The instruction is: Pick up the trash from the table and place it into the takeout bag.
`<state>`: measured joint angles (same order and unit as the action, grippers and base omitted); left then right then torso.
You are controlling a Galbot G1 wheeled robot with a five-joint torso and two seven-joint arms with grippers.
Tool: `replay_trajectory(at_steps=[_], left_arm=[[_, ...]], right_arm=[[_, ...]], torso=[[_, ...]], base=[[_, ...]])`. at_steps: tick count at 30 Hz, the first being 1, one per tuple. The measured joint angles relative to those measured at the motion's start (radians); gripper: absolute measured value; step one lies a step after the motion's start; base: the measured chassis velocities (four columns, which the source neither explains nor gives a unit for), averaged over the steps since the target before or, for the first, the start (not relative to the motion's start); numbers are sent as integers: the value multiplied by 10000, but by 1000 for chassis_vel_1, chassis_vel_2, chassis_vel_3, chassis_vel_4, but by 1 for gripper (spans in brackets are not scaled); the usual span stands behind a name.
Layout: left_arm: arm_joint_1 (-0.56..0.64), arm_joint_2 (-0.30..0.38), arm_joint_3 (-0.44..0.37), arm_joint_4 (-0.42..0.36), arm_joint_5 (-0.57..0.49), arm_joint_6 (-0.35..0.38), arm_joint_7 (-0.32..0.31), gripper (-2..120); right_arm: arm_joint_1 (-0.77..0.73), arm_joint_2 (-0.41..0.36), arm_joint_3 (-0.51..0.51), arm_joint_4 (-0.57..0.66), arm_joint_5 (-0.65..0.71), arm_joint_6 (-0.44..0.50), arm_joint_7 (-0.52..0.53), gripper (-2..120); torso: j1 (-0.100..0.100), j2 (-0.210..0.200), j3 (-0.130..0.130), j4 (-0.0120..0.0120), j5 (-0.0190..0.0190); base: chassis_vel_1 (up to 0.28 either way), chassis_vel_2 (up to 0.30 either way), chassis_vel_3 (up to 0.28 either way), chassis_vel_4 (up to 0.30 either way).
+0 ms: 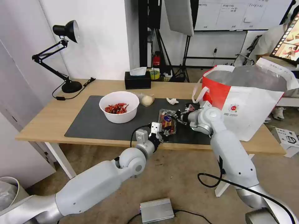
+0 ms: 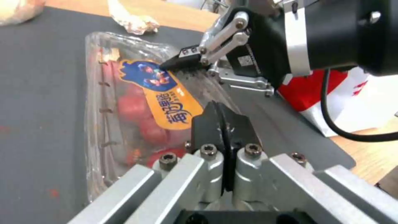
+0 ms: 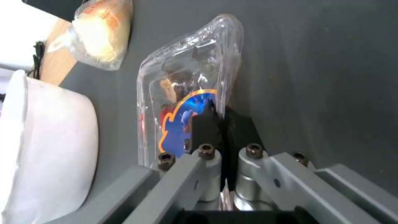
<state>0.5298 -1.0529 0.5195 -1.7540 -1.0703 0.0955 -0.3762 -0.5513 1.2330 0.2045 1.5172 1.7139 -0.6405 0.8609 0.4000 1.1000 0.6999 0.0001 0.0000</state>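
Both pincers, left point(image 2: 224, 124) and right point(image 3: 219, 124), pinched on clear box point(image 1: 167, 120) edges | release left and back it away, right keeps hold

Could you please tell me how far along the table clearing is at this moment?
Nothing looks bagged yet. Both the left gripper and right gripper are pinched on edges of the clear plastic box lying on the mat. Bowl, bun bag and tissue remain outside the takeout bag.

A white wall point(image 1: 102, 37) stands behind; the floor point(image 1: 174, 177) is brown; a black lamp point(image 1: 64, 53) stands at the far left corner; a whiteboard point(image 1: 230, 14) hangs behind.
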Motion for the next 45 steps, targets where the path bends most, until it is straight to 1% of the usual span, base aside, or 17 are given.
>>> replay_trajectory(at_steps=[8, 11, 18, 24, 27, 30, 32, 33, 34, 37, 40, 41, 42, 45], left_arm=[[4, 105, -85, -83, 10, -23, 20, 0], [61, 261, -170, -129, 37, -62, 200, 0], [188, 398, -392, -229, 58, -86, 232, 0], [401, 874, -724, -495, 13, -212, 408, 0], [662, 1103, -1036, -722, 16, -231, 449, 0], [756, 1199, -1160, -821, 17, -235, 466, 0], [951, 1399, -1380, -1009, 39, -251, 507, 0], [1181, 1624, -1660, -1180, 70, -267, 533, 0], [1181, 1624, -1660, -1180, 70, -267, 533, 0], [1745, 2044, -2234, -1500, 113, -316, 645, 0], [1980, 2146, -2465, -1576, 137, -349, 691, 0], [2413, 2220, -2803, -1681, 223, -400, 736, 0], [2413, 2220, -2803, -1681, 223, -400, 736, 0], [2947, 2289, -3172, -1824, 380, -471, 753, 0]], right_arm=[[-16, -5, 58, -11, -2, 6, 8, 0], [-32, -4, 75, -13, -5, 9, 8, 0], [-32, -3, 78, -37, -10, 11, 7, 0], [-6, 34, 83, -96, -33, 11, 7, 0], [-7, 39, 97, -106, -36, 12, 5, 0], [-9, 35, 99, -106, -36, 12, 4, 0], [-13, 33, 107, -102, -37, 12, 2, 0], [-28, 32, 131, -78, -37, 13, -6, 0], [-28, 32, 131, -78, -37, 13, -6, 0], [-82, 20, 192, -10, -49, 46, -149, 0], [-114, 13, 229, 45, -72, 106, -285, 0], [-147, 1, 282, 155, -140, 195, -467, 0], [-147, 1, 282, 155, -140, 195, -467, 0], [-170, -52, 320, 344, -232, 276, -706, 0]], torso=[[0, 0, 0, -1, 0], [0, 0, 0, 0, 0], [0, 0, 0, -1, -1], [0, 0, 0, -2, -2], [-1, 0, 0, -2, -2], [-1, 0, 0, -1, -2], [0, 0, 0, -2, -2], [0, 0, 0, -1, 0], [0, 0, 0, -1, 0], [0, 0, 1, -1, -1], [0, -1, 1, -1, 0], [0, -1, 1, -2, -1], [0, -1, 1, -2, -1], [0, -2, 1, -1, -2]], base=[[0, 0, 0, 0], [0, 0, 0, 0], [0, 0, 0, 0], [0, 0, 0, 0], [0, 0, 0, 0], [0, 0, 0, 0], [0, 0, 0, 0], [0, 0, 0, 0], [0, 0, 0, 0], [0, 0, 0, 0], [0, 0, 0, 0], [0, 0, 0, 0], [0, 0, 0, 0], [0, 0, 0, 0]])
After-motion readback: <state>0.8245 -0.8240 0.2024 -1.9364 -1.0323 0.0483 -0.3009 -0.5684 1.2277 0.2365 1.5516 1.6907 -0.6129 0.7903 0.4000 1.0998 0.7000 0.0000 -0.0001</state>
